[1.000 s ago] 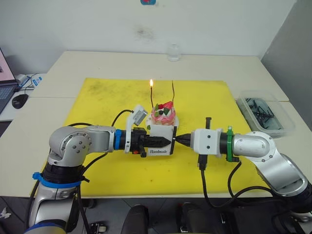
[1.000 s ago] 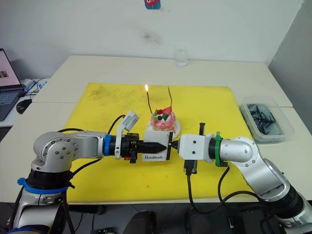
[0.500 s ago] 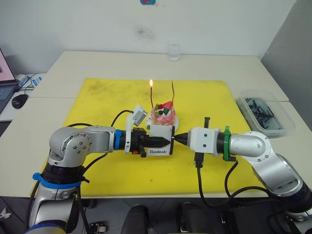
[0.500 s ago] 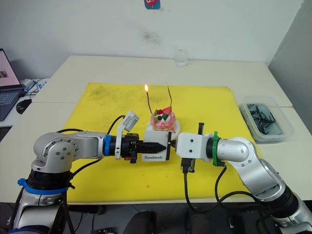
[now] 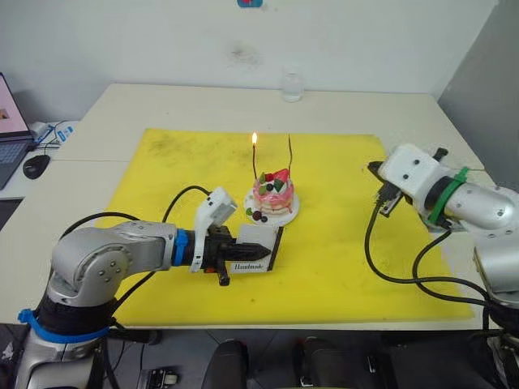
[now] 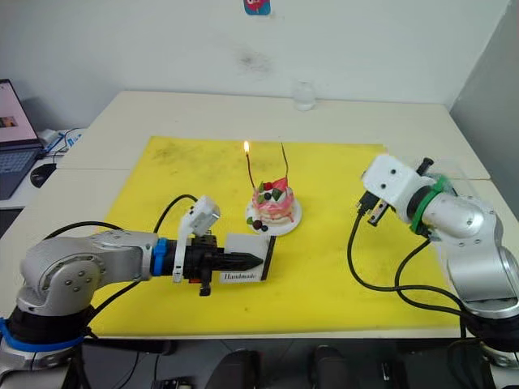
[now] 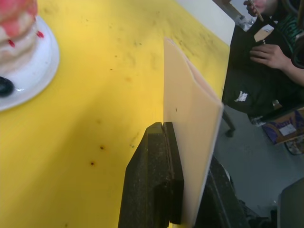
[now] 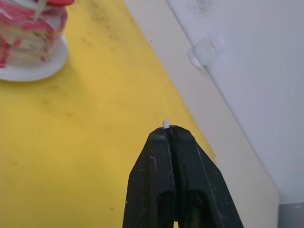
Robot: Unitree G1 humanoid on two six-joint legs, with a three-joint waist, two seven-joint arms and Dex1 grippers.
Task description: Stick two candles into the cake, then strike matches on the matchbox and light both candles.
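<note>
Left gripper (image 7: 183,180) clamped on matchbox (image 7: 187,142)

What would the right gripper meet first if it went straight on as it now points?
Most likely the bare yellow mat, passing between the cake and the glass; depth is hard to judge.

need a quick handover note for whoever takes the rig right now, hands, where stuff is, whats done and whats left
Left hand: shut on the matchbox, held on edge over the yellow mat, in front of the cake.
Right hand: raised over the mat's right side, fingers shut on a small pale tip, probably a match; no flame on it.
Both candles stand in the cake. The left candle is lit; the right candle is not.
The clear bin sits behind the right arm.
Left to do: strike a match on the matchbox and light the right candle.
</note>
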